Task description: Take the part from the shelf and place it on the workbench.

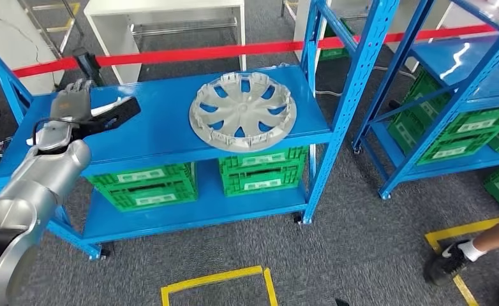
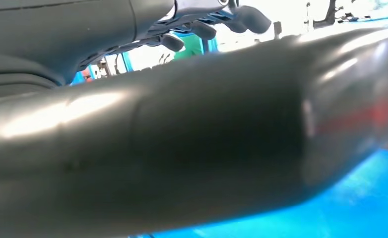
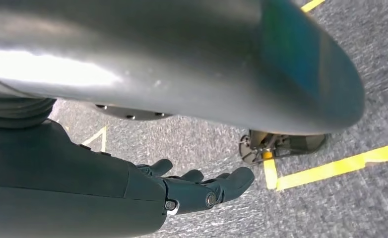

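Observation:
A white part (image 1: 118,113) lies across the left end of the blue shelf's top board (image 1: 164,131). My left hand (image 1: 68,105) is open above it, with the fingers pointing away from me. In the left wrist view a glossy piece of my own arm runs across the picture under my dark fingers (image 2: 204,29), with blue board (image 2: 360,208) behind it. My right hand (image 3: 197,191) hangs by my side above the grey floor, fingers loosely spread and holding nothing.
A silver wheel cover (image 1: 242,110) lies on the same board to the right. Green crates (image 1: 263,169) fill the lower level. A second blue rack (image 1: 464,95) stands at the right, red tape (image 1: 202,52) runs behind, and a person's shoe (image 1: 448,261) is at the lower right.

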### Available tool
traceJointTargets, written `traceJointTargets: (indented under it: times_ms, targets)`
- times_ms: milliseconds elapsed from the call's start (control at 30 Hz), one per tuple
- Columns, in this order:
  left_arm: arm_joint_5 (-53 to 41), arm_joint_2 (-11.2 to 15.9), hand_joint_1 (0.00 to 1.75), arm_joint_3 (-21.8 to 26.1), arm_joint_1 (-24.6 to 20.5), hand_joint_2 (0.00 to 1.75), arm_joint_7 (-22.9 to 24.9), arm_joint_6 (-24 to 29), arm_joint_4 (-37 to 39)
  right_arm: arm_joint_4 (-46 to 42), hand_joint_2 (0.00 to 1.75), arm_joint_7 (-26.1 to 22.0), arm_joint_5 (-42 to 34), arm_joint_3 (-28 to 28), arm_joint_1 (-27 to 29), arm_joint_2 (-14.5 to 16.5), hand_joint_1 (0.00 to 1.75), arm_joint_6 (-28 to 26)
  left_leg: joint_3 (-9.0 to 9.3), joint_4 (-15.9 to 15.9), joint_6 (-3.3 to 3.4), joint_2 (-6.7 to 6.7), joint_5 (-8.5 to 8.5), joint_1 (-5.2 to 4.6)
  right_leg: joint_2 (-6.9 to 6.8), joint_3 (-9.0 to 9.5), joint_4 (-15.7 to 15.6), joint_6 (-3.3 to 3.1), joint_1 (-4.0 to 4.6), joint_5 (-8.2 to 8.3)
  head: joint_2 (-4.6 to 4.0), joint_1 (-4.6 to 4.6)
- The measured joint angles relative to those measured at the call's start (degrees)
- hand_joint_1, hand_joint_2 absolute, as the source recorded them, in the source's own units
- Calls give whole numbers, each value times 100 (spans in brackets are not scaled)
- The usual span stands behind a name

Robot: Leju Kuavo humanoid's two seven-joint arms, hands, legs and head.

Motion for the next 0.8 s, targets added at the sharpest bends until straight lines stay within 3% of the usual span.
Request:
traceJointTargets:
  times_ms: [100, 133, 167, 200, 267, 300, 333, 433, 500, 633, 667, 700, 767, 800]
  targets:
    - [4, 15, 0, 3, 17, 0, 5, 0, 11, 1, 0, -1, -2, 1, -10, -2, 0, 2, 32, 5, 33, -1, -51, 8, -23, -608, 992, 73, -30, -432, 0, 27]
    - [7, 16, 0, 3, 38, 0, 17, -1, 15, 1, 0, 1, -4, 1, -6, -3, 0, 1, 39, 13, 30, -7, -76, 9, -27, -786, 1215, 88, -41, -489, 0, 28]
    - [13, 19, 0, 6, 62, 0, 33, -2, 18, 1, 0, 1, -6, 1, 0, -4, 0, -1, 52, 27, 21, -14, -103, 12, -32, -869, 1242, 96, -51, -435, 0, 32]
    - [21, 24, 0, 9, 84, 0, 52, -3, 19, 1, 0, -1, -8, 1, 5, -7, 0, -4, 71, 48, 6, -20, -137, 17, -38, -834, 1039, 100, -61, -262, 0, 33]
    - [40, 33, 0, 22, 108, 0, 84, -4, 19, 0, 0, -11, -16, 0, 7, -15, 0, -9, 113, 103, -41, -22, -215, 25, -55, -558, 276, 91, -67, 189, 0, 37]
    - [47, 39, 0, 28, 110, 0, 94, -4, 21, 0, 0, -16, -26, 0, 3, -18, 0, -11, 123, 125, -73, -21, -254, 24, -61, -445, -22, 69, -56, 269, 0, 38]
    - [52, 48, 0, 33, 111, 0, 101, -5, 22, 0, 0, -21, -34, 1, 2, -20, 0, -11, 128, 134, -110, -17, -289, 20, -64, -372, -194, 42, -47, 296, 0, 39]
    - [54, 76, 0, 39, 133, 0, 103, -6, 23, 1, 0, -27, -55, 1, 23, -21, 0, -11, 151, 219, -231, -16, -312, 13, -59, -280, -268, -85, -41, 307, 0, 40]
    - [54, 93, 0, 42, 141, 0, 103, -6, 21, 1, 0, -28, -61, 0, 23, -25, 0, -12, 58, 470, -276, -6, -401, 23, -58, -202, -278, -164, -54, 312, 0, 28]
    - [54, 109, 0, 62, 184, 0, 107, -9, 32, 2, 0, -28, -72, 1, 23, -30, 0, -11, -709, 1713, -345, 4, -913, 36, -45, -105, -279, -217, -60, 222, 0, 9]
    - [54, 109, 0, 69, 208, 0, 107, -10, 38, 2, 0, -28, -74, 0, 30, -30, 0, -11, -818, 1796, -353, 5, -894, 37, -42, -72, -278, -214, -60, 190, 0, 9]
    - [54, 109, 0, 76, 225, 0, 106, -11, 44, 2, 0, -28, -74, 0, 34, -30, 0, -11, -816, 1658, -347, 5, -743, 38, -40, -27, -278, -207, -60, 155, 0, 8]
    - [49, 112, 0, 89, 231, 0, 102, -11, 50, 2, 0, -28, -80, 0, 35, -30, 0, -9, -561, 889, -298, 6, -216, 35, -38, 78, -278, -181, -59, 77, 0, 9]
    - [40, 114, 0, 94, 224, 0, 99, -11, 52, 2, 0, -28, -85, 0, 29, -30, 0, -7, -423, 517, -270, 8, -72, 22, -37, 119, -277, -159, -54, 41, 0, 9]
